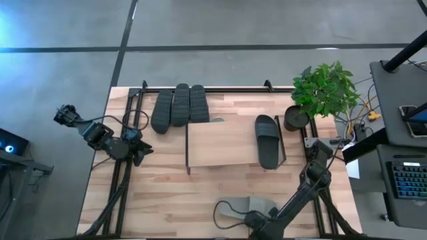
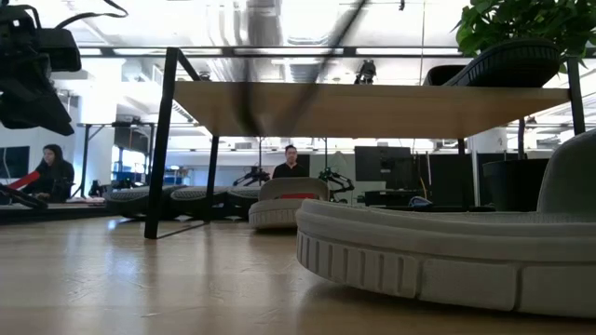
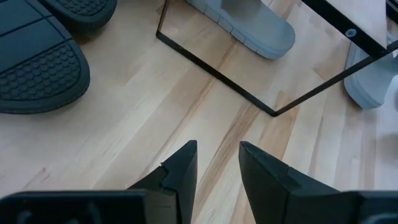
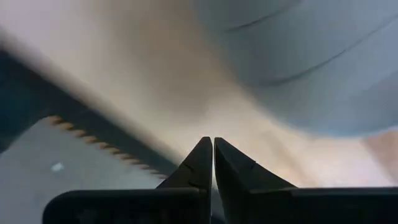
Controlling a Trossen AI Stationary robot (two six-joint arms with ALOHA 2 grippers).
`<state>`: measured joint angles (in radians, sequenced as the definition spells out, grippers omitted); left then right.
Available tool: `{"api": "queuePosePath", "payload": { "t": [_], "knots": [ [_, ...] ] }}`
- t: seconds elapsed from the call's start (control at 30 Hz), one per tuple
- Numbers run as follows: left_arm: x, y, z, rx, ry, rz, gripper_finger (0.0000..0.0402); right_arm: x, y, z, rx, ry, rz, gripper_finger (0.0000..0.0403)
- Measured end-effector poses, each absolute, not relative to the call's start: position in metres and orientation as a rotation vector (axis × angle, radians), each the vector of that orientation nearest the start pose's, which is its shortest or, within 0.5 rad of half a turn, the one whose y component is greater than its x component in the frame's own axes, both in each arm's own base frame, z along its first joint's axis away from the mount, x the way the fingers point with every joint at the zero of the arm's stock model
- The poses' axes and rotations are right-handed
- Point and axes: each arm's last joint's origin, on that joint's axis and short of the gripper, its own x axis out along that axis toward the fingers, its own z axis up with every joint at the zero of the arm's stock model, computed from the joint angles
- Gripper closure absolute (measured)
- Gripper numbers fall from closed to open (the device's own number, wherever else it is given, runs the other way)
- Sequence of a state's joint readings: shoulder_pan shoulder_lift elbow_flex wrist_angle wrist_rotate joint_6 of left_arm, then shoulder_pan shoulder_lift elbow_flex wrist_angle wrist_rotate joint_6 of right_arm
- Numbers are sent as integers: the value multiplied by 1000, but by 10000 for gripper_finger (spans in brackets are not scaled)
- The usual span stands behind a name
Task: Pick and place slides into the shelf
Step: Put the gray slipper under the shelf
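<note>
A light grey slide [image 1: 243,205] lies on the table near its front edge, large in the low view [image 2: 447,251]. My right gripper [image 1: 259,217] points down beside it, shut on nothing [image 4: 213,146]; the slide [image 4: 311,62] shows just beyond the fingertips. The shelf [image 1: 227,143] stands mid-table with a dark slide [image 1: 268,140] lying on its top board. A second light grey slide [image 3: 249,22] rests on the table under the shelf. Three dark slides [image 1: 180,105] lie sole-up at the far left of the shelf. My left gripper [image 3: 217,152] waits open above the table's left side.
A potted plant [image 1: 323,90] stands at the table's far right corner, beside the shelf. Bare tabletop [image 1: 167,193] lies in front of the shelf on the left. A keyboard and desk [image 1: 407,180] sit off the table's right edge. People sit in the room behind.
</note>
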<state>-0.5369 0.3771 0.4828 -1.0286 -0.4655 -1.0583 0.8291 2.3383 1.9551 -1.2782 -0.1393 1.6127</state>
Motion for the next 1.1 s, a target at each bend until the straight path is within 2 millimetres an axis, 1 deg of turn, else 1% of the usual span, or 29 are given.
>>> {"api": "queuePosePath", "payload": {
  "t": [0.07, 0.17, 0.27, 0.37, 0.47, 0.57, 0.63, 0.7, 0.83, 0.93, 1.0, 1.1],
  "knots": [
    [65, -24, 212, -556, 736, 354, 297, 293, 323, 148, 565, 1678, -715, 394],
    [65, -24, 212, -556, 736, 353, 297, 291, 309, 138, 527, 1735, -769, 394],
    [65, -24, 212, -557, 736, 354, 297, 294, 293, 133, 469, 1752, -803, 394],
    [65, -24, 212, -556, 735, 355, 297, 302, 275, 130, 394, 1753, -803, 394],
    [66, -24, 212, -556, 734, 357, 297, 313, 251, 129, 331, 1697, -899, 394],
    [65, -24, 212, -556, 734, 356, 297, 324, 229, 129, 232, 1535, -1018, 394],
    [65, -24, 212, -556, 734, 356, 297, 332, 219, 134, 214, 1448, -1024, 394],
    [66, -24, 211, -556, 735, 357, 297, 335, 211, 145, 208, 1435, -1033, 394],
    [66, -24, 212, -558, 734, 357, 297, 331, 209, 156, 213, 1430, -1083, 394],
    [66, -24, 212, -558, 734, 357, 297, 327, 217, 168, 253, 1397, -1095, 394],
    [66, -24, 212, -558, 735, 357, 297, 325, 227, 177, 297, 1375, -1027, 394],
    [66, -24, 211, -558, 735, 358, 297, 327, 247, 190, 378, 1335, -822, 394]
  ]
}}
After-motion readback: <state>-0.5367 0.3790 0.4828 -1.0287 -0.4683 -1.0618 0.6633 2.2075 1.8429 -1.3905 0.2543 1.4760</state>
